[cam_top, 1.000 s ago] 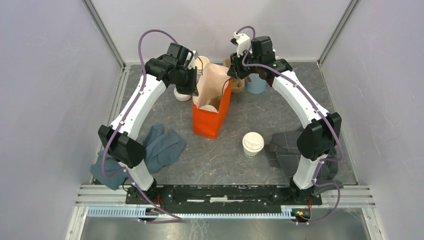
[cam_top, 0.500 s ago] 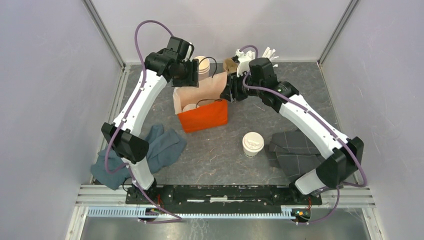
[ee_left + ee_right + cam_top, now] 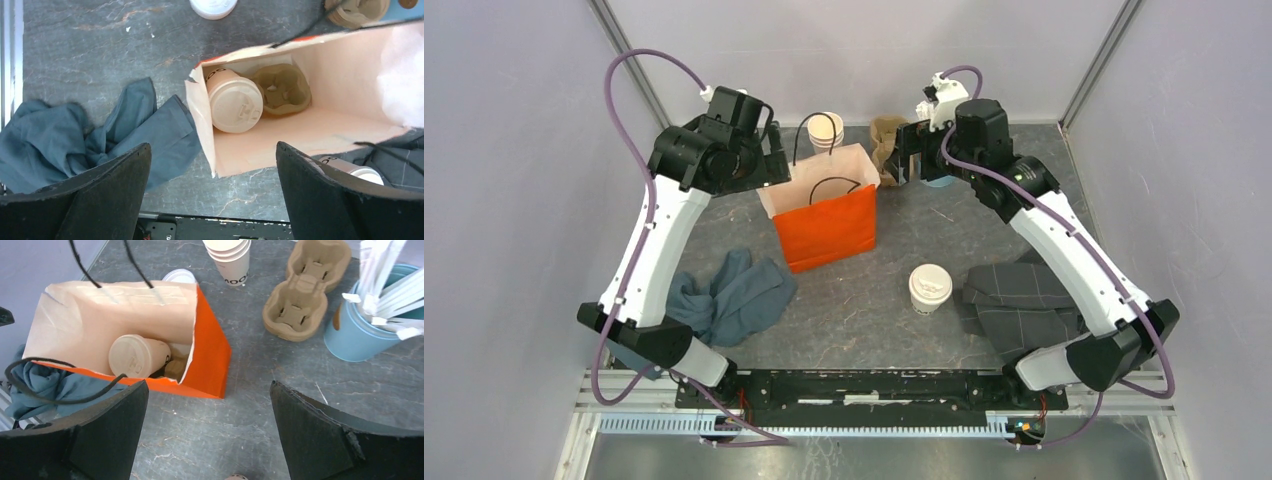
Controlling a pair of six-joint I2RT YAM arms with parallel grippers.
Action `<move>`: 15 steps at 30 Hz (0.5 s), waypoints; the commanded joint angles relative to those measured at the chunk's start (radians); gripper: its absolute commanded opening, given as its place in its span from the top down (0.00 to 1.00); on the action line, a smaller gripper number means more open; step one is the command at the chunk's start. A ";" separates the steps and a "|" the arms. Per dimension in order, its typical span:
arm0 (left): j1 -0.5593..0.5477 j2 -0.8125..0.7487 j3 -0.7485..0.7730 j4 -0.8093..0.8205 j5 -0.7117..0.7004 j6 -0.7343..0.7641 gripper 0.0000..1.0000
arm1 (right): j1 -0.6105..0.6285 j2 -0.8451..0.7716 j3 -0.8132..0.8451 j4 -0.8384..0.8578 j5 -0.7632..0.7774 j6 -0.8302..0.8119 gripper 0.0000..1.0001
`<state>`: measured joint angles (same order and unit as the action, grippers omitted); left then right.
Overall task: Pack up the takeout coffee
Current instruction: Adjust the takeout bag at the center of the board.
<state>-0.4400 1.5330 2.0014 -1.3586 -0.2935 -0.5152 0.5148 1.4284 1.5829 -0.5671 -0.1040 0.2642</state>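
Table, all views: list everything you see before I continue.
bag: 1, orange, open, mid-table
lidded cup in bag: 1, cream, white lid, tilted inside
lidded cup outside: 1, cream, white lid, upright, nearer than bag
carrier in bag: 1, brown, beside that cup
empty carrier: 1, brown, far side
lidless cups: 1 stack, cream, behind bag
loose lids: count unclear, white, behind bag
tub: 1, blue, holding white sticks, far right
blue-grey cloth: 1, near left
dark grey cloth: 1, near right
left gripper: open, empty, at bag's left edge
right gripper: open, empty, right of bag
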 commanded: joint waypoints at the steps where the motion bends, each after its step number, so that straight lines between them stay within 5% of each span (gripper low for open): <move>1: 0.000 0.003 -0.008 -0.076 -0.061 -0.139 0.00 | -0.020 -0.080 -0.028 0.031 0.045 -0.007 0.02; 6: 0.016 0.027 -0.084 -0.068 -0.027 -0.191 0.02 | -0.066 -0.106 -0.099 0.111 -0.110 0.051 0.02; 15: 0.068 0.076 -0.148 0.074 0.022 -0.164 0.25 | -0.121 -0.055 -0.067 0.055 -0.243 0.054 0.02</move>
<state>-0.3775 1.6096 1.8595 -1.3689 -0.2787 -0.6548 0.3992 1.3609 1.4918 -0.5137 -0.2779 0.3222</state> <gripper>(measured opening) 0.783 0.979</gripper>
